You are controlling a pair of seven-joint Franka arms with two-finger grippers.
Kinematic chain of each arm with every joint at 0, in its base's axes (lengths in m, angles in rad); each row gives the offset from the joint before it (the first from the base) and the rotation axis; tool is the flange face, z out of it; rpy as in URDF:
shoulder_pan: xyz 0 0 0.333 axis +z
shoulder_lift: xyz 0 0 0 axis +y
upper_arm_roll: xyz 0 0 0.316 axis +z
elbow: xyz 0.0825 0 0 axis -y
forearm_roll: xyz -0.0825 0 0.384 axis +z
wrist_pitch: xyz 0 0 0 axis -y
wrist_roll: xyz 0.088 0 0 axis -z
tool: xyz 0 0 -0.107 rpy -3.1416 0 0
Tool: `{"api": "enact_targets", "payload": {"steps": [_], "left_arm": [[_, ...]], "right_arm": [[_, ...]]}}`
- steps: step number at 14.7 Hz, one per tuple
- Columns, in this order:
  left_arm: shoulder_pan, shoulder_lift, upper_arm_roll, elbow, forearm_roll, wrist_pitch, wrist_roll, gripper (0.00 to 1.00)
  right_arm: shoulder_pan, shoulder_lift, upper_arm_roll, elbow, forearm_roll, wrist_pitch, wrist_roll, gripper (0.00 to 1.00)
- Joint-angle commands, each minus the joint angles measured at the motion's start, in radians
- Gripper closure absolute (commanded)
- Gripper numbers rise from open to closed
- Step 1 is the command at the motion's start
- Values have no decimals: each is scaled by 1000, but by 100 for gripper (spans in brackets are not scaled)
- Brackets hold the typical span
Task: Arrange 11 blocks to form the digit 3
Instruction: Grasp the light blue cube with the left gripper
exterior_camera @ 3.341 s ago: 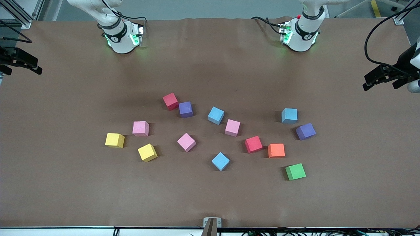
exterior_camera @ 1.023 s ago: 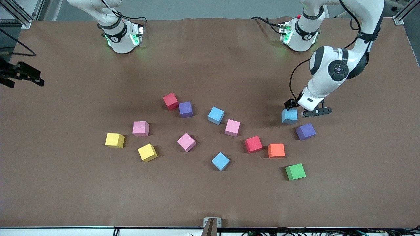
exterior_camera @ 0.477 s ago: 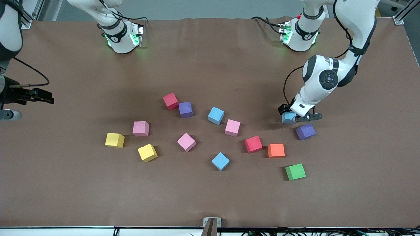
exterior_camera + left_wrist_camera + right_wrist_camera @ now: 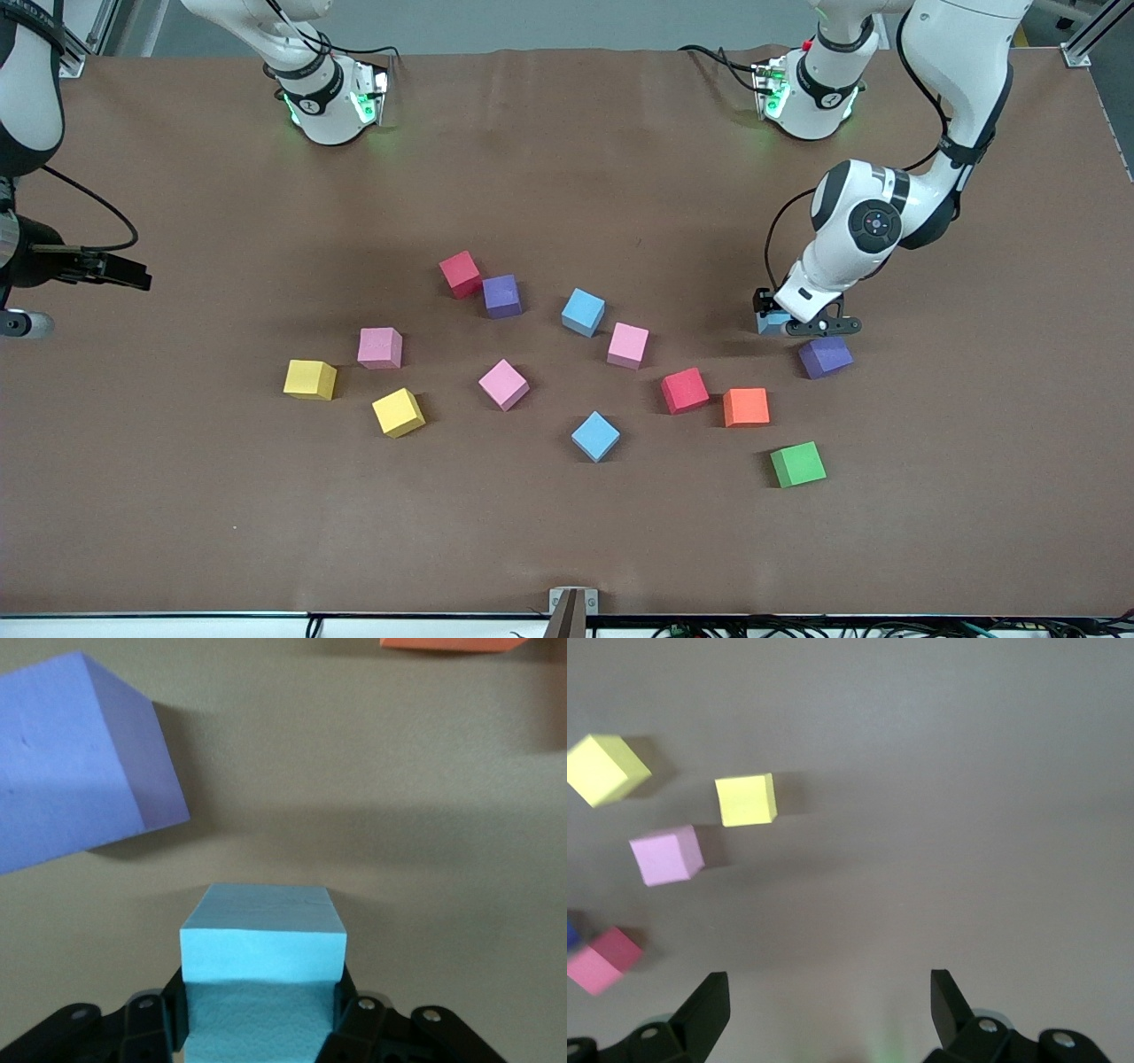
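Toward the left arm's end of the table, the left gripper (image 4: 780,317) clamps a blue block (image 4: 262,943) to start building the digit, while the right gripper (image 4: 829,1010) waits with jaws spread.

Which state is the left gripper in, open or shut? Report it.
Shut: the left gripper has both fingers pressed against the blue cube.

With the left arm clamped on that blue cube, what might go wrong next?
1. The left gripper holds the blue cube only by its upper part, so the cube might tilt or slip on lifting.
2. The purple cube sits close beside it and might get nudged.
3. The right gripper hangs open near the yellow cubes.
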Motion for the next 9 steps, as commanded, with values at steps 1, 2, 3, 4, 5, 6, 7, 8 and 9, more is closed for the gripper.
{"api": "enact_targets", "payload": {"steps": [1, 2, 3, 4, 5, 6, 7, 8, 9], "left_arm": [[-32, -26, -5, 11, 21, -15, -55, 57], [-66, -44, -5, 12, 21, -41, -103, 57], [-104, -55, -7, 19, 21, -64, -151, 57], [-140, -61, -13, 29, 21, -90, -203, 57], [-178, -61, -25, 46, 21, -121, -264, 57], [-207, -61, -39, 63, 21, -153, -317, 57], [-241, -60, -51, 80, 21, -185, -366, 57], [-281, -53, -60, 98, 21, -204, -419, 57], [-325, -49, -60, 111, 21, -207, -470, 57]], "right_arm": [[63, -6, 10, -6, 15, 8, 205, 0], [89, -6, 10, -8, 18, 23, 263, 0], [117, -5, 10, -9, 21, 38, 329, 0], [144, -6, 10, -25, 38, 53, 369, 0], [172, -6, 10, -40, 67, 81, 412, 0], [186, -6, 10, -54, 76, 101, 461, 0], [207, -6, 10, -74, 81, 121, 489, 0], [238, -8, 10, -115, 83, 165, 508, 0], [259, -12, 10, -167, 83, 222, 550, 0]]}}
